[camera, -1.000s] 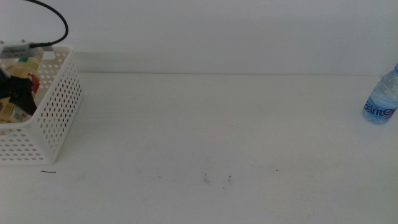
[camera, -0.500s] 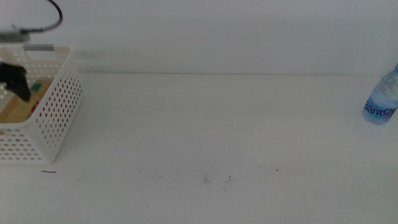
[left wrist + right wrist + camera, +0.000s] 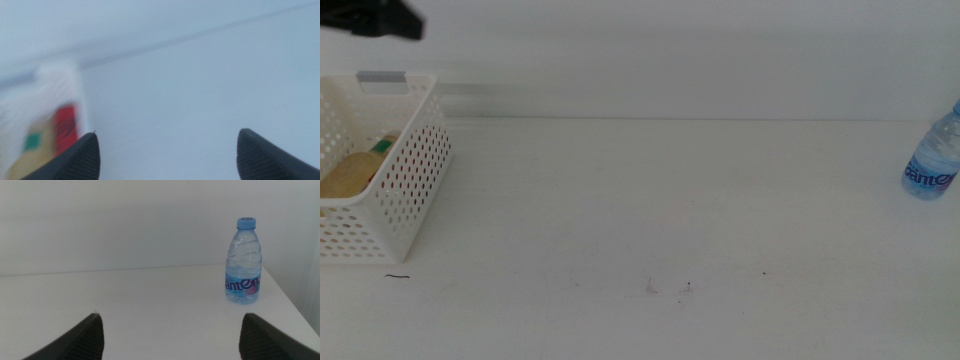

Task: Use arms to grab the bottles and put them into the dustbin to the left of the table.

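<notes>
Nearest us the wide white tabletop bears a short black mark and tiny specks. At far left we see the white perforated plastic basket holding the yellow-liquid bottle and red can, while the clear blue-capped water bottle stands upright at far right. Against the plain white wall, our left gripper hangs released above the basket; the right gripper waits, jaws spread, facing the water bottle.

The left gripper has its two dark jaws spread wide with nothing between them, over the white table. A blurred white basket holds a red can and a yellow bottle.
</notes>
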Robot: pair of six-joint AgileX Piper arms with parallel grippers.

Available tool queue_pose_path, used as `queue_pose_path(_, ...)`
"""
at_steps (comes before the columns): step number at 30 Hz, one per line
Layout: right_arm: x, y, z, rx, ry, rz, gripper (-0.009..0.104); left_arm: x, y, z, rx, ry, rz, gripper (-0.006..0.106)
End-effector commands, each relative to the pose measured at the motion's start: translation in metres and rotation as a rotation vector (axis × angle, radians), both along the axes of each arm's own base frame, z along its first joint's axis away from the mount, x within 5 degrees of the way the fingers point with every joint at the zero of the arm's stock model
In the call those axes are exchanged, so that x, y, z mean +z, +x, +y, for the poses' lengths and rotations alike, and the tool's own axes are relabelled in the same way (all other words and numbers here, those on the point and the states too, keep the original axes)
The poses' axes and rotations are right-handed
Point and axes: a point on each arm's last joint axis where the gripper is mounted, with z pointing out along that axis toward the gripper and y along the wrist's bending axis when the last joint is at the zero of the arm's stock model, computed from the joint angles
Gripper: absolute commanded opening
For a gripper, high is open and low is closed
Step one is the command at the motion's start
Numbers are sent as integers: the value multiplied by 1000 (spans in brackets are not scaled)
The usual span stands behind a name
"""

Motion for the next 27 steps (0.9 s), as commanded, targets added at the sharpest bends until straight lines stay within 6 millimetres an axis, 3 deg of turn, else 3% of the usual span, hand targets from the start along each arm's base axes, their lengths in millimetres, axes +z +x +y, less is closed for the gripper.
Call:
queue_pose_path(1,-1,0,0,-3,-11,-3,89,15,-29,-26,-51,-79,-120,94)
queue_pose_path(11,-1,0,0,-3,-11,-3,89,32,-117,-92,-334,-102,-217,94)
queue_pose_path(16,-1,0,0,-3,-11,-3,89,39,-162,-99,-285,-22,-209,94)
queue_pose_path(20,-1,0,0,-3,-11,-3,89,52,-198,-100,-384,-9,-300,94)
queue_pose_path(23,-1,0,0,-3,-11,-3,89,58,-210,-97,-411,-27,-330,94)
queue_pose_path(27,-1,0,0,-3,-11,-3,89,58,-210,-97,-405,-42,-321,94)
